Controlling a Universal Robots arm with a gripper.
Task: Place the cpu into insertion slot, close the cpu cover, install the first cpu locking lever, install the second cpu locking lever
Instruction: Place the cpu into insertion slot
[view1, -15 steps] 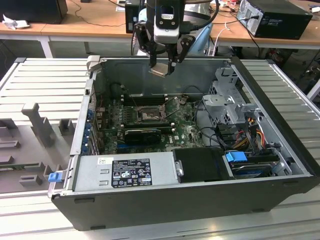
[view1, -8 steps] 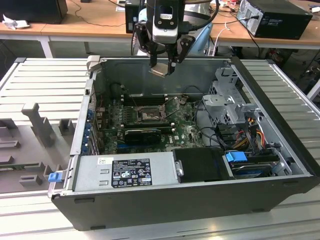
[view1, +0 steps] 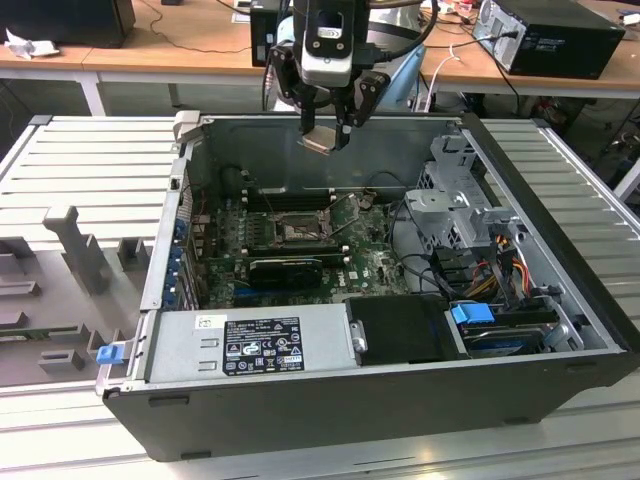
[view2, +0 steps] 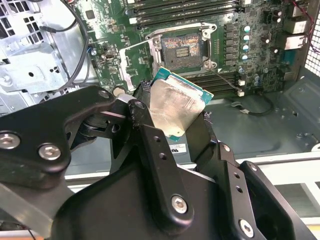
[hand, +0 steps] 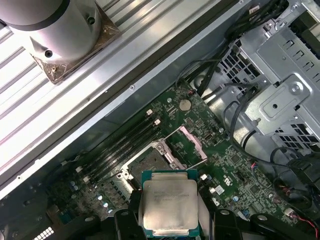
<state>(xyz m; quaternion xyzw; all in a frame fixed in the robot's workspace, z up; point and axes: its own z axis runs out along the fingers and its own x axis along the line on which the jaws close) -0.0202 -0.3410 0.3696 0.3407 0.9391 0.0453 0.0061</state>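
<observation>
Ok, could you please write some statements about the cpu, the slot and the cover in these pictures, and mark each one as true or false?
1. The gripper holds the cpu between its fingers. True.
2. The cpu lies in the insertion slot. False: it is held in the air, apart from the slot, and the slot is empty.
3. The cpu cover is swung open beside the slot. True.
4. The computer case is closed by a side panel. False: it is open, and the motherboard shows inside.
</observation>
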